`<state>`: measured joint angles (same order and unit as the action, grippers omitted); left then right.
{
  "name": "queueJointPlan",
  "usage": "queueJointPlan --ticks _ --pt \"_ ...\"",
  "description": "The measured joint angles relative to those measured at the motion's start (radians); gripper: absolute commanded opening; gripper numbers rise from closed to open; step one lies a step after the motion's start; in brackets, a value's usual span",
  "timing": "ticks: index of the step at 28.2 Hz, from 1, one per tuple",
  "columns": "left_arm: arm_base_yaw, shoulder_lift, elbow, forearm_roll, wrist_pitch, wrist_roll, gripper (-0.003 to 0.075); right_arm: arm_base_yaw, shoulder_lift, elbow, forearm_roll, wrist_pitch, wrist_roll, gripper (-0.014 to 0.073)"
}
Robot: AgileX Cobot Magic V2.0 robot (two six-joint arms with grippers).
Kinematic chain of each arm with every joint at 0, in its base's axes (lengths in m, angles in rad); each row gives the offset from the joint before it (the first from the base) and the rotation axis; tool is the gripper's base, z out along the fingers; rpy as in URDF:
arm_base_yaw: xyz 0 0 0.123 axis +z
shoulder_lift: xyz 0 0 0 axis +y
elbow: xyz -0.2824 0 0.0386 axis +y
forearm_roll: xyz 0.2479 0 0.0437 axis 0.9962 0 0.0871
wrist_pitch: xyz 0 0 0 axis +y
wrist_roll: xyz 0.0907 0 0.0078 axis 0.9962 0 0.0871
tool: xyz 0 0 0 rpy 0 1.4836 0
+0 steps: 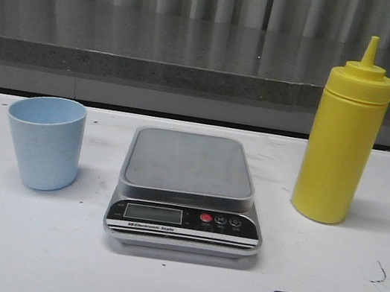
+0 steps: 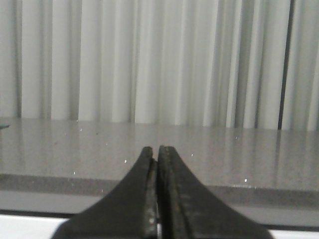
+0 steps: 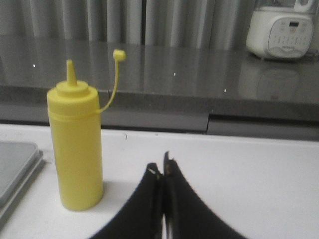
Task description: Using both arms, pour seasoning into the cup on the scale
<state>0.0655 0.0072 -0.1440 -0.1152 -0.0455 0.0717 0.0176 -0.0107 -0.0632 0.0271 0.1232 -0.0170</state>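
From the front, the scale (image 1: 189,190) sits in the middle of the white table (image 1: 170,285), its display and buttons facing the camera and its platform bare. The cup (image 1: 44,140) stands upright to the left of it, apart from it, with a strip of table between. The yellow bottle (image 1: 341,142) stands upright to the right, also apart from the scale, its cap hanging off a thin cord toward the right edge of the picture. Open table runs along the near side, marked with a few dark scuffs. Behind the table is a grey counter (image 1: 160,42). Neither arm shows in this view.

In the left wrist view, the left gripper (image 2: 157,154) has its fingers pressed together with nothing between them, pointing level toward the counter and a pale curtain (image 2: 149,59).

In the right wrist view, the right gripper (image 3: 163,169) is likewise closed on nothing and held well above bare table. The bottle stands near it to one side, not touching, beside a corner of the scale. A white cooker (image 3: 281,32) sits on the counter beyond.
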Motion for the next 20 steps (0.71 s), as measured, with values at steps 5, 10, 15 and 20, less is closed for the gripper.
queueJointPlan --ticks 5,10,15,20 --pt "0.0 0.124 -0.21 0.0 0.158 0.0 -0.002 0.0 0.036 -0.171 0.0 0.109 0.0 -0.0062" --pt "0.0 0.345 -0.373 0.0 0.304 0.0 -0.002 0.0 0.223 -0.346 0.0 0.194 0.0 -0.0062" --pt "0.0 0.44 -0.389 0.0 0.324 0.0 -0.002 0.0 0.392 -0.416 0.004 0.205 0.0 -0.0062" --pt "0.0 0.442 -0.389 0.0 0.325 0.0 -0.0018 0.0 0.463 -0.421 0.006 0.203 0.0 -0.006"
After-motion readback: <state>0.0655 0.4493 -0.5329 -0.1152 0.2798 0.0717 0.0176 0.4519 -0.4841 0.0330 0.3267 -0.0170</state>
